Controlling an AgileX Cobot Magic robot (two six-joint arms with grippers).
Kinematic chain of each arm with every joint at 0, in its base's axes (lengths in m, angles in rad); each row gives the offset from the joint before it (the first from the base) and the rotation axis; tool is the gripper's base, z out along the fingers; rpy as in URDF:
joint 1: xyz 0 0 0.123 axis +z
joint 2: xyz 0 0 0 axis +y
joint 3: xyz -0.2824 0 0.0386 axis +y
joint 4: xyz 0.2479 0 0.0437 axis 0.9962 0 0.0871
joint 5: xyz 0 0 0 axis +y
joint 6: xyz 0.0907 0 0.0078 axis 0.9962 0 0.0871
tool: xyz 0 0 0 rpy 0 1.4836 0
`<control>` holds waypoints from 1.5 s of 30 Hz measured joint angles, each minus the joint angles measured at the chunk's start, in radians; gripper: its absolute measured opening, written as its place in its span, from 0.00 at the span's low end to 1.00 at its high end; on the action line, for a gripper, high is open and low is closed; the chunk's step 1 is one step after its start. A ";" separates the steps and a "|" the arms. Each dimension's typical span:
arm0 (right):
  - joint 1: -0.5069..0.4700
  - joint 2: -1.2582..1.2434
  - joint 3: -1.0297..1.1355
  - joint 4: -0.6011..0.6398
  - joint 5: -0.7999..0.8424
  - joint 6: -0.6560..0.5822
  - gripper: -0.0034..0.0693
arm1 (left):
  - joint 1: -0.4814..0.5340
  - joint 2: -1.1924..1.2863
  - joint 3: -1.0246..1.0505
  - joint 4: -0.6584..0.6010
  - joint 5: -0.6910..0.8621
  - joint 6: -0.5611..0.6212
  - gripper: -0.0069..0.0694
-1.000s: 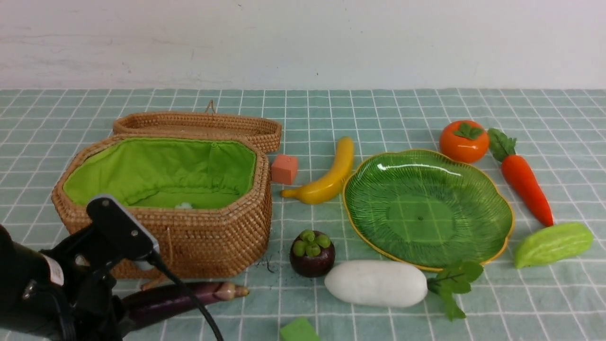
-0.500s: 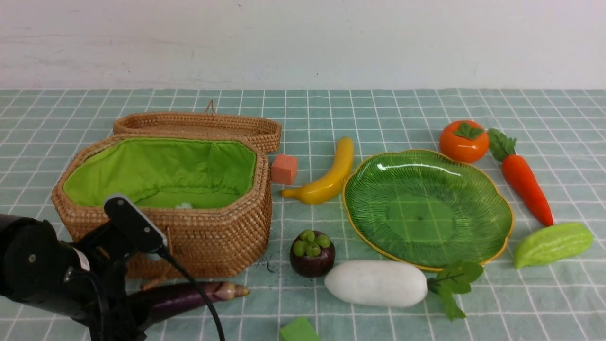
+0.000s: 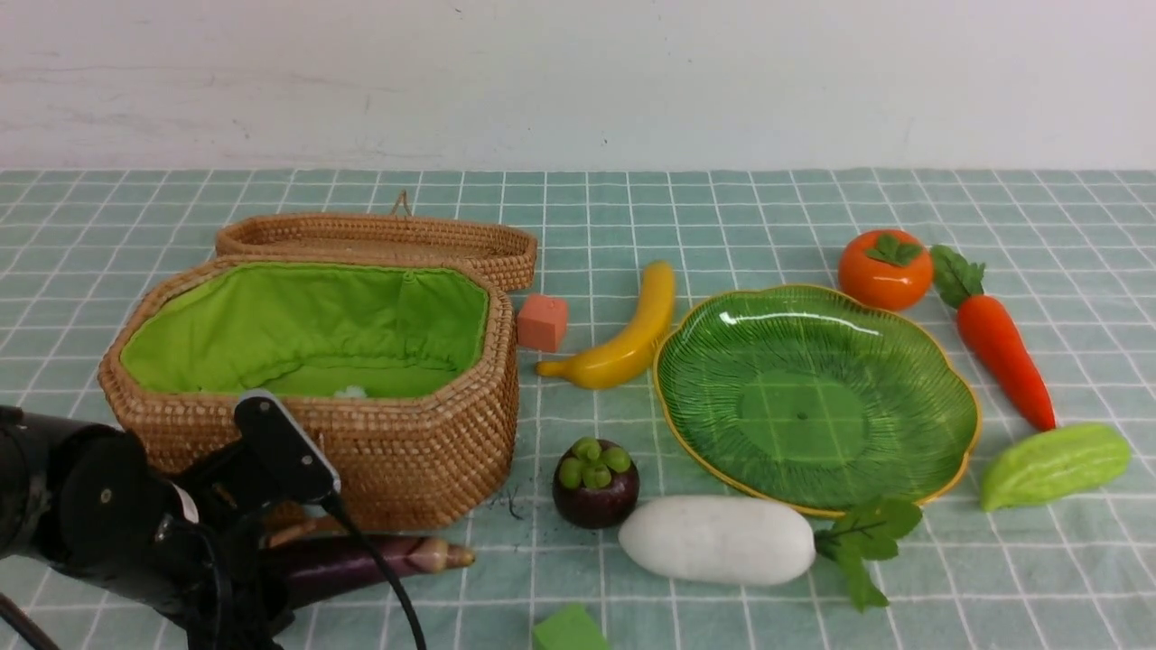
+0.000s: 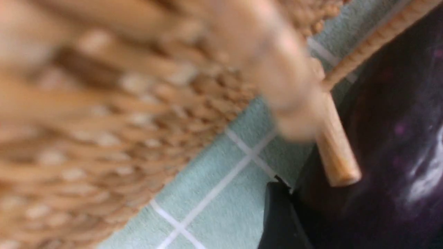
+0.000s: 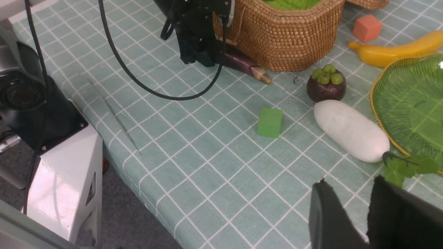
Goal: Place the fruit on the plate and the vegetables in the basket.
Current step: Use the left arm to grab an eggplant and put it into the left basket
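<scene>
Fruit first: none of it is on the plate [image 3: 813,397] yet. The banana [image 3: 623,338] lies just beside the plate's left edge. The mangosteen [image 3: 596,487] sits near its front left, touching or nearly touching the radish [image 3: 718,540]. The persimmon [image 3: 883,271] is just behind the plate at the back right. The plate itself is bare.

Same story for the veg. The basket [image 3: 406,460] is open with its lid [image 3: 379,236] lying behind it. As far as I can see there's no vegetable inside, only green lining and a small pale something at the bottom I can't make out. The radish lies in front of the plate with its leaves up against the rim. The carrot [image 3: 1002,348] is off to the plate's right beside the persimmon, and the gourd [image 3: 1055,465] is in front of the carrot.

The eggplant [image 3: 361,560] lies on the cloth [image 3: 578,226] along the basket's front wall, and that's where the action is. The left gripper [image 5: 202,57] is down at the end away from the stem. Its wrist cam shows one dark finger right against the purple skin, but I can't tell whether the jaws are clamped on it or only straddling it.

The right gripper [image 5: 351,193] hangs over the near part of the cloth, fingers a little apart, nothing in them.

So I'd call it zero of seven sorted, with the eggplant looking like the first pick. That leaves three fruit and three more veg after it.
</scene>
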 joint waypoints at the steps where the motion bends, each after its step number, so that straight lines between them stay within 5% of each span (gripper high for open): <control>1: 0.000 0.000 0.000 0.000 0.000 0.000 0.31 | 0.000 -0.012 0.000 0.000 0.033 0.016 0.64; 10: 0.000 0.000 0.000 0.000 0.000 -0.035 0.32 | 0.000 -0.282 0.003 -0.017 0.385 0.116 0.64; 17: 0.000 0.000 0.000 0.046 -0.107 -0.045 0.32 | 0.000 -0.562 -0.147 -0.054 0.400 0.089 0.64; 24: 0.000 0.000 0.000 0.100 -0.325 -0.047 0.33 | 0.000 -0.397 -0.382 0.057 0.342 0.050 0.64; 34: 0.000 0.000 0.000 0.139 -0.262 -0.047 0.33 | 0.000 -0.081 -0.511 0.256 0.315 -0.055 0.64; 40: 0.000 0.000 0.000 0.141 -0.256 -0.047 0.34 | 0.000 -0.081 -0.517 0.278 0.318 -0.152 0.93; 45: 0.000 0.000 0.000 0.137 -0.263 -0.047 0.34 | 0.000 -0.119 -0.517 0.168 0.376 -0.255 0.93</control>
